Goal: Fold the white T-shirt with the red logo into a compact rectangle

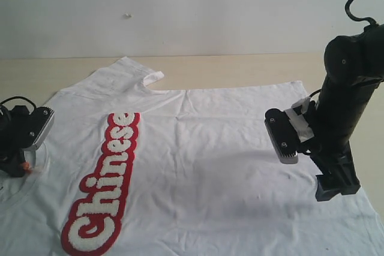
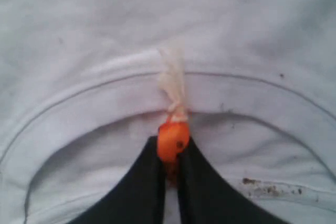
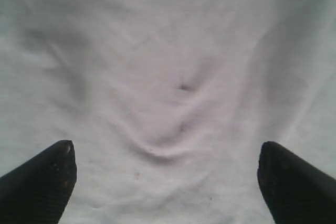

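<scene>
Beneath the gaping right hand (image 3: 166,156) lies the white T-shirt (image 1: 216,166) — left hand (image 2: 170,158) pinches its tag (image 2: 172,141).

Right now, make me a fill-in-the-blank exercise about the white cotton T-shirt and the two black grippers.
The left gripper is shut on a small ___ tag at the ribbed neck of the white cotton T-shirt.
The right gripper has its jaws ___ above plain white fabric.
The fuzzy white letters on the long red logo spell ___.
Missing words: orange; open; Chinese.
</scene>
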Controlling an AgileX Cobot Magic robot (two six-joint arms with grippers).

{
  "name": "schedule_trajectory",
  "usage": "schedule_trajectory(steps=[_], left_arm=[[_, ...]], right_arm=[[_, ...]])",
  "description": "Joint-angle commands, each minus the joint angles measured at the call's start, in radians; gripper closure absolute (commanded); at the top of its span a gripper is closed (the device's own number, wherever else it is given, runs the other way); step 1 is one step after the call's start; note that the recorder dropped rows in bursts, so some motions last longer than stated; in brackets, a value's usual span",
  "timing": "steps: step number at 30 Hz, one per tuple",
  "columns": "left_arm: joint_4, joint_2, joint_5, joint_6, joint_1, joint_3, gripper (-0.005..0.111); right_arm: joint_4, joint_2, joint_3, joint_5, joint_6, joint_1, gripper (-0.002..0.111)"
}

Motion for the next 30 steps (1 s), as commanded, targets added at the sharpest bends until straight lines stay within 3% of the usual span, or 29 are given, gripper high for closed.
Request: schedule_trajectory(steps=[1, 4, 6, 14, 21, 26, 30], left_arm=[[-0.005, 0.000, -0.034, -0.004, 0.003, -0.004, 0.104], [-0.051, 0.000, -0.055, -0.008, 0.003, -0.004, 0.094], [-0.086, 0.000, -0.070, -0.008, 0.003, -0.004, 0.081], [-0.131, 0.000, -0.063, -0.011, 0.003, -0.004, 0.001], [0.072, -0.069, -0.013, -0.008, 0.001, -0.004, 0.002], [0.065, -0.108, 0.000, -0.008, 0.001, -0.004, 0.002], [0.012, -0.106, 0.089, -0.008, 0.001, -0.004, 0.002]], right_arm=[[-0.008, 0.036, 0.003, 0.004, -0.007, -0.016, 0.019], [0.008, 0.038, 0.003, -0.007, -0.007, -0.016, 0.019], [0.008, 0.038, 0.003, -0.007, -0.007, -0.016, 0.019], [0.008, 0.038, 0.003, -0.007, -0.005, -0.016, 0.019], [0.011, 0.038, 0.003, -0.015, -0.005, -0.016, 0.019], [0.049, 0.038, 0.003, -0.024, -0.005, -0.014, 0.019], [0.049, 0.038, 0.003, -0.015, -0.005, -0.014, 0.019]])
